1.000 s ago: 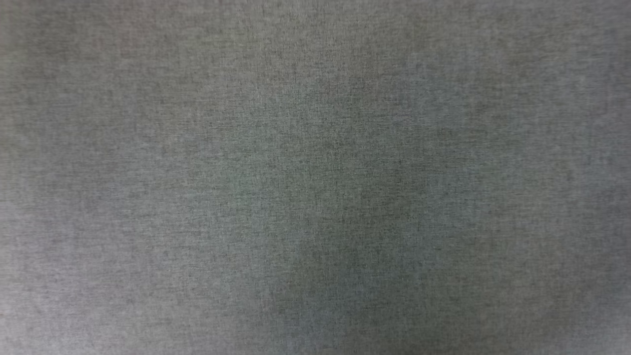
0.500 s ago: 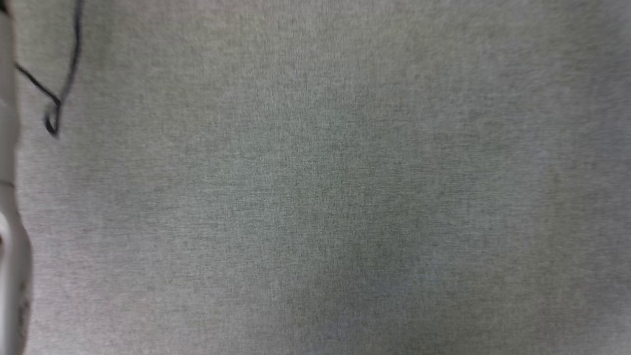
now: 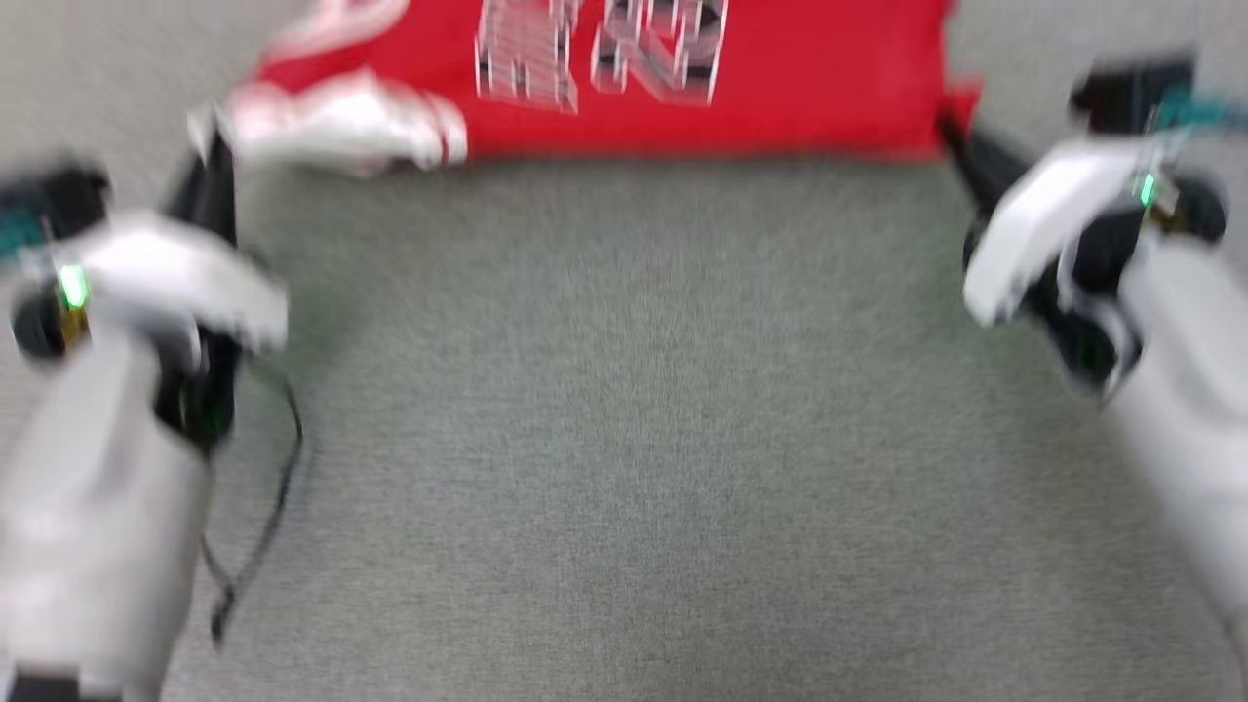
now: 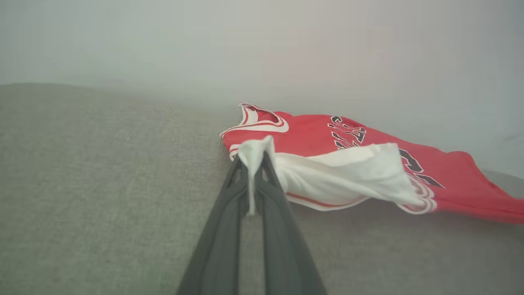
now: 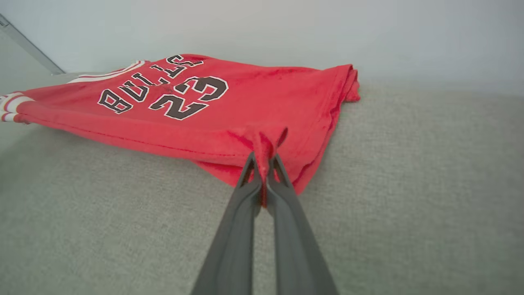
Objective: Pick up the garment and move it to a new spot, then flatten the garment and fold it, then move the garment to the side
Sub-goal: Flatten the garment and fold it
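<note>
A: While the left gripper [image 4: 252, 164] pinches the white sleeve [image 4: 348, 172], what does the right gripper [image 5: 265, 166] hold?

B: The red hem corner [image 5: 268, 141], fingers pressed together. The garment [image 3: 780, 88] stretches just beyond both fingertips, long axis running gripper to gripper, neck toward the left one, number up.

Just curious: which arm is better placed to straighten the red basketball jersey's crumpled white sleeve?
Left, probably: the left end effector pinches that sleeve; the right end effector grips the jersey hem.
</note>
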Available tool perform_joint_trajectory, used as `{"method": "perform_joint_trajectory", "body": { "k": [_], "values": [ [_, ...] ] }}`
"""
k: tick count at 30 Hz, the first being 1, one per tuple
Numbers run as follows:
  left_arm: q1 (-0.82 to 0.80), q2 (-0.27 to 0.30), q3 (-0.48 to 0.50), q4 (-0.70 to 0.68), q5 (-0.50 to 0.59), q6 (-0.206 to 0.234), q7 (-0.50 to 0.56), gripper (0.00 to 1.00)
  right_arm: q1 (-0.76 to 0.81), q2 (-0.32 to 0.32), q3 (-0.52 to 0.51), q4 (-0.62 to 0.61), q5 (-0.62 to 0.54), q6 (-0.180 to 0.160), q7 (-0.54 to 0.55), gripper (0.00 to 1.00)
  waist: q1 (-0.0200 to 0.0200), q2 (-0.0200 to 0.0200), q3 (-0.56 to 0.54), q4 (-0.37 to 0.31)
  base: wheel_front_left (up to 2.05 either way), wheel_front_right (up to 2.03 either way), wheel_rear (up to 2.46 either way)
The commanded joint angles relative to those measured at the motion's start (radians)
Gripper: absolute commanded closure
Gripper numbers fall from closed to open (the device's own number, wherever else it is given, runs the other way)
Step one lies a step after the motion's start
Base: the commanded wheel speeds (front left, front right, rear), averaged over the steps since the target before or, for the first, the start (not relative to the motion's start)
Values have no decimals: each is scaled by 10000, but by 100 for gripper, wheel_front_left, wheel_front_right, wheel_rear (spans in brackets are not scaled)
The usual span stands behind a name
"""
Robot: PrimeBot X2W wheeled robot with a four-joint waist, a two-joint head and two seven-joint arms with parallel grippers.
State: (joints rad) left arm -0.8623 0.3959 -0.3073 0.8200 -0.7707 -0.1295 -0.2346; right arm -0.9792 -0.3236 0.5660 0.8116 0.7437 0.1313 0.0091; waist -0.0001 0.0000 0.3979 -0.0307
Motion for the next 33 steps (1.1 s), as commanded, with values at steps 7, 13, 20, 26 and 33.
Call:
{"method": "perform_joint_trajectory", "body": {
  "k": [7,13,20,26,33],
  "values": [
    [3597,352,215,-1484,-371,536,-116,100,2618,-662,218,-1103,281,-12,-223,100,1,0,-2185,79,0,0,0],
    [6490,575,554,-3540,-819,1623,176,100,4551,-1046,-110,-2127,152,-12,-49,100,1,0,-2947,93,0,0,0],
    [9305,919,923,-6397,-1186,3034,776,100,6837,-1150,-1126,-3416,-199,-14,477,100,1,0,-3438,169,0,0,0],
    [10861,1202,1059,-8570,-1261,4035,1349,100,8851,-903,-2664,-5094,-829,-14,1251,100,1,0,-3555,265,0,0,0],
    [10655,1530,1180,-9919,-1047,4404,1598,100,9966,-69,-4408,-7421,-1989,-14,2709,100,1,0,-3184,173,0,0,0]
  ]
}}
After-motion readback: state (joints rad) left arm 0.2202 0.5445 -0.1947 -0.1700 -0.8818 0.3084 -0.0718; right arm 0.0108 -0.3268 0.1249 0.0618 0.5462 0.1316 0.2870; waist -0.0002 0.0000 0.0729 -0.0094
